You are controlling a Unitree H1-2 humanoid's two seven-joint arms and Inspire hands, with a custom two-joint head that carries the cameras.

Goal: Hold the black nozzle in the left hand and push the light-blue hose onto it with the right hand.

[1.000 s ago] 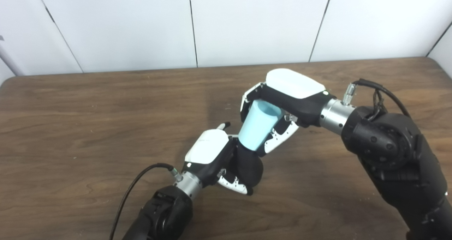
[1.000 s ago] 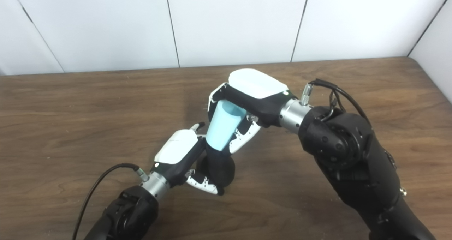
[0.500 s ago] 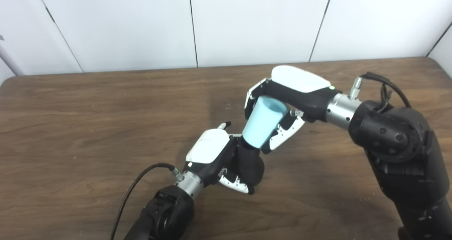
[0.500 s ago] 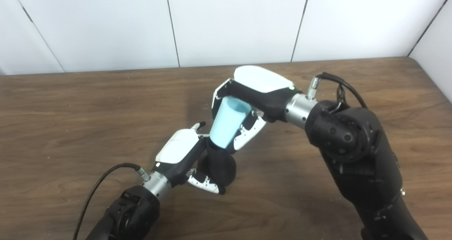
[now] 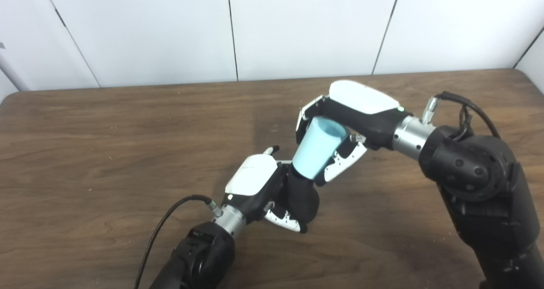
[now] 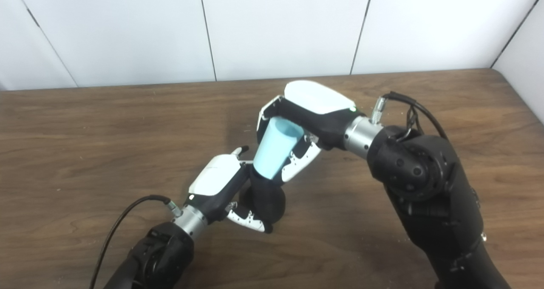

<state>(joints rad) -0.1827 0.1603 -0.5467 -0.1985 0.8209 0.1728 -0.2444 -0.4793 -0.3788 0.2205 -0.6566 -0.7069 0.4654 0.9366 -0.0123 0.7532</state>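
Observation:
My left hand (image 5: 259,187) is shut on the black nozzle (image 5: 302,197), a rounded black piece tilted up to the right above the table. The light-blue hose (image 5: 316,146), a short tapered tube with its wide mouth facing up, sits with its narrow end on the nozzle's tip. My right hand (image 5: 340,123) is shut on the hose from above and behind, its fingers (image 5: 304,119) wrapped round the far side. In the right eye view the same hose (image 6: 274,148) meets the nozzle (image 6: 265,197) just past my left hand (image 6: 216,180).
The brown wooden table (image 5: 106,153) stretches to a white panelled wall (image 5: 229,29) at the back. A black cable (image 5: 163,225) loops from my left wrist. My right forearm (image 5: 471,182) fills the right side of the table.
My right hand and the hose have drifted slightly right and back over the last second. The left hand with the nozzle has held still.

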